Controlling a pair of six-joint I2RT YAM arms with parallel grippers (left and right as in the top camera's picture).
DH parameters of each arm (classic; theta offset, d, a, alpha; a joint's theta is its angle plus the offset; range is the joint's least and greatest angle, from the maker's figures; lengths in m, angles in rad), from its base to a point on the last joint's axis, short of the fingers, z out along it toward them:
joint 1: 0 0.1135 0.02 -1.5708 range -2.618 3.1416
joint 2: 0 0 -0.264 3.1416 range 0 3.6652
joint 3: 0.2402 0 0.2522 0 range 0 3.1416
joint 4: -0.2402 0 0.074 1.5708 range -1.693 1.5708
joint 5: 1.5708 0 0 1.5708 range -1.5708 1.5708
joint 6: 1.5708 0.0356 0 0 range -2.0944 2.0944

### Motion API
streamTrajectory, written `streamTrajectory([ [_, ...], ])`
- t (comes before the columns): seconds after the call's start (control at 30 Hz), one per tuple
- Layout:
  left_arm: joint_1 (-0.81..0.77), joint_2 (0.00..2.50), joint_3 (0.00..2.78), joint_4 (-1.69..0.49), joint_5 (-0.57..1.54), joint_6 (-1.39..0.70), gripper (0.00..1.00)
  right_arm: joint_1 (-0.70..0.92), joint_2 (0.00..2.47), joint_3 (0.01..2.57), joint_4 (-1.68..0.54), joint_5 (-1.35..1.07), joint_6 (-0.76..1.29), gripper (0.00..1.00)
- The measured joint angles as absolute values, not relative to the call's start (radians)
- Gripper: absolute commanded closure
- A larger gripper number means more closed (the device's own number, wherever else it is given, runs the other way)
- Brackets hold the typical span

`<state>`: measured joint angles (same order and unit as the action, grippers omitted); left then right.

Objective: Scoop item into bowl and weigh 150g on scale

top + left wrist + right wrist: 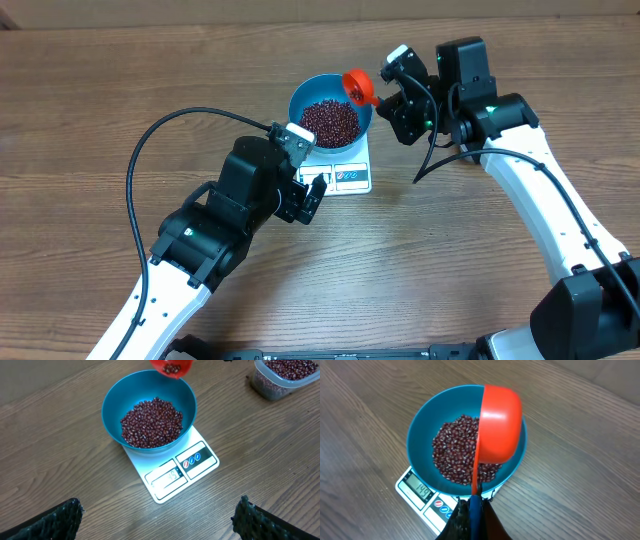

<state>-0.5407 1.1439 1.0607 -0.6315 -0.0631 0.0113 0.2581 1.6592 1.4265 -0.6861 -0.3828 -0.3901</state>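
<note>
Black left claw [308, 192] hovers with jaws wide apart, empty, beside the scale [352, 176], whose long axis points display-end toward the counter's [100, 80] near edge. On it, the bowl [300, 100] holds the beans [330, 120]. Right claw [388, 95] clamps the red scoop [357, 86], handle rightward, cup tipped over the bowl's right rim.

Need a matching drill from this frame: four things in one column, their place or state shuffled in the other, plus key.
1. red scoop
2. left gripper
3. bowl
4. clear tub

A. on the scale, heap of beans inside
B. open, holding nothing
C. off the scale, on the table, beans inside
D. tilted over the bowl, handle in the shut right gripper

Pairs: 1-D, 2-B, 3-A, 4-C
</note>
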Motion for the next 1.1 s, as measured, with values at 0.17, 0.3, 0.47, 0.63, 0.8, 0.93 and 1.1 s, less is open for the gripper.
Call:
streamTrajectory([
  [0.17, -0.541, 1.144, 1.061, -0.632, -0.063, 0.011, 0.0, 0.263, 1.66, 1.426, -0.691, -0.378, -0.398, 0.96],
  [0.3, -0.541, 1.144, 1.061, -0.632, -0.063, 0.011, 0.0, 0.263, 1.66, 1.426, -0.675, -0.395, -0.391, 0.96],
  [0.47, -0.541, 1.144, 1.061, -0.632, -0.063, 0.011, 0.0, 0.263, 1.66, 1.426, -0.673, -0.391, -0.389, 0.97],
  [0.63, -0.541, 1.144, 1.061, -0.632, -0.063, 0.011, 0.0, 0.263, 1.66, 1.426, -0.687, -0.381, -0.394, 0.96],
  [0.8, -0.541, 1.144, 1.061, -0.632, -0.063, 0.011, 0.01, 0.263, 1.66, 1.426, -0.691, -0.377, -0.393, 0.96],
  [0.93, -0.541, 1.144, 1.061, -0.632, -0.063, 0.011, 0.0, 0.263, 1.66, 1.426, -0.696, -0.392, -0.398, 0.96],
  [1.1, -0.541, 1.144, 1.061, -0.632, -0.063, 0.011, 0.0, 0.263, 1.66, 1.426, -0.692, -0.371, -0.397, 0.96],
])
